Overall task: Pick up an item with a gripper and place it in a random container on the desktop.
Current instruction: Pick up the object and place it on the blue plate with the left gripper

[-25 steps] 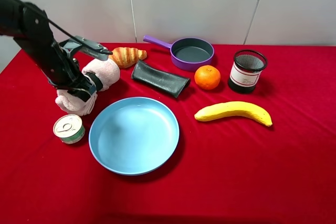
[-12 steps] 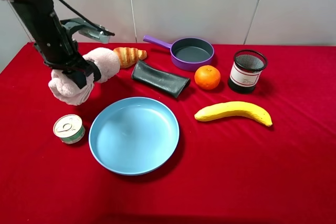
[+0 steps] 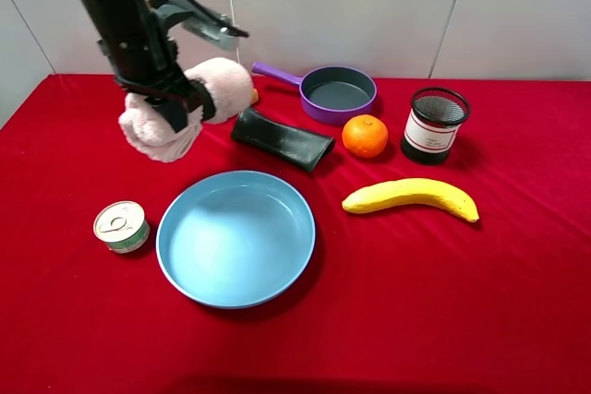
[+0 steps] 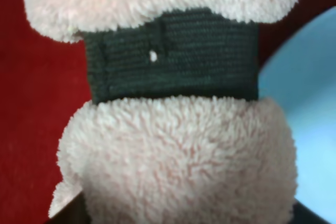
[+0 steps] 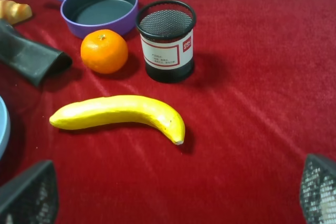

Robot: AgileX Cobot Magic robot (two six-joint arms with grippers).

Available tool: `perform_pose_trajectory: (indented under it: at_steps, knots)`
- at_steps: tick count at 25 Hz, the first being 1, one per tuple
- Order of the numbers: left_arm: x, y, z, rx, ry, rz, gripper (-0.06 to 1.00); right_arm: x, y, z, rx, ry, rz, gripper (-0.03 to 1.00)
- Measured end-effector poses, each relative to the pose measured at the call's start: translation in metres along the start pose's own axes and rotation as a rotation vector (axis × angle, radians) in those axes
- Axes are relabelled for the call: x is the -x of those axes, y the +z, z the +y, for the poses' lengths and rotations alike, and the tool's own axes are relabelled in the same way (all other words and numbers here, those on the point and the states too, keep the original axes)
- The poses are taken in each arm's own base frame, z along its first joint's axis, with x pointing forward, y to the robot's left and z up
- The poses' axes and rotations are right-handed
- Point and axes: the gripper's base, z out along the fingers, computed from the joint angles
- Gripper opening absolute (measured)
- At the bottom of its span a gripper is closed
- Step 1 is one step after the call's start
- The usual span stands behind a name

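L jaws are clamped shut on the towel (image 3: pixel 222 88), biting it across the middle on the fluffy part beside the black band (image 4: pixel 173 56). The L arm (image 3: pixel 111 6) has it up in the air, clear of the table (image 3: pixel 443 302), over the back-left area, w/ one fluffy end drooping on the tin (image 3: pixel 121 226) side and the other end near the dark pouch (image 3: pixel 282 138). The plate (image 3: pixel 235 237) sits just in front of and below it, not yet under it; the wrist view shows only a slice of blue beside the towel. R jaws are spread wide w/ nothing btwn them, well up over the table on the banana (image 3: pixel 411 196) side, well apart from the towel. Handling, as a judgement: towel looks light, soft & squashy, so no breakage risk, but the pile compresses and both ends flop, so a grip on a loose end would prob. slip or let the roll sag. The band would be the right spot: firmest, narrowest part, approx. at the balance pt, and the knit would give the jaws something to bite. Not slippery. Carrying it over the plate needs enough height for the drooping end to clear the raised rim. On release it should land dead w/ little bounce or roll, though one end may lie on the rim if let go off-centre.
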Motion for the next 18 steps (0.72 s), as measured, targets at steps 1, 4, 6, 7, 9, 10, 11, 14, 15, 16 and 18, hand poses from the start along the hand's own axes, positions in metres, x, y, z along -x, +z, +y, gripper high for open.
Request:
perform_pose_trajectory:
  at_steps: [1, 4, 6, 7, 9, 10, 11, 14, 15, 16, 18]
  knots:
    - [0.003, -0.001, -0.005, -0.003, 0.013, -0.005, 0.44, 0.0, 0.0, 0.0, 0.0, 0.0, 0.0, 0.69]
    - [0.008, -0.003, -0.021, -0.014, 0.054, -0.01, 0.44, 0.0, 0.0, 0.0, 0.0, 0.0, 0.0, 0.69]
    - [0.011, -0.004, -0.032, -0.022, 0.084, -0.011, 0.44, 0.0, 0.0, 0.0, 0.0, 0.0, 0.0, 0.69]
    - [0.012, -0.004, -0.037, -0.026, 0.096, -0.01, 0.44, 0.0, 0.0, 0.0, 0.0, 0.0, 0.0, 0.69]
    - [0.013, -0.005, -0.048, -0.035, 0.124, -0.006, 0.44, 0.0, 0.0, 0.0, 0.0, 0.0, 0.0, 0.69]
    - [0.014, -0.006, -0.053, -0.039, 0.136, -0.004, 0.44, 0.0, 0.0, 0.0, 0.0, 0.0, 0.0, 0.69]
    - [0.014, -0.006, -0.057, -0.043, 0.144, -0.001, 0.44, 0.0, 0.0, 0.0, 0.0, 0.0, 0.0, 0.69]
    - [0.015, -0.008, -0.071, -0.057, 0.166, 0.011, 0.44, 0.0, 0.0, 0.0, 0.0, 0.0, 0.0, 0.69]
    - [0.015, -0.008, -0.075, -0.06, 0.174, 0.016, 0.44, 0.0, 0.0, 0.0, 0.0, 0.0, 0.0, 0.69]
    - [0.016, -0.009, -0.079, -0.063, 0.185, 0.018, 0.44, 0.0, 0.0, 0.0, 0.0, 0.0, 0.0, 0.69]
    - [0.016, -0.01, -0.087, -0.069, 0.199, 0.023, 0.44, 0.0, 0.0, 0.0, 0.0, 0.0, 0.0, 0.69]
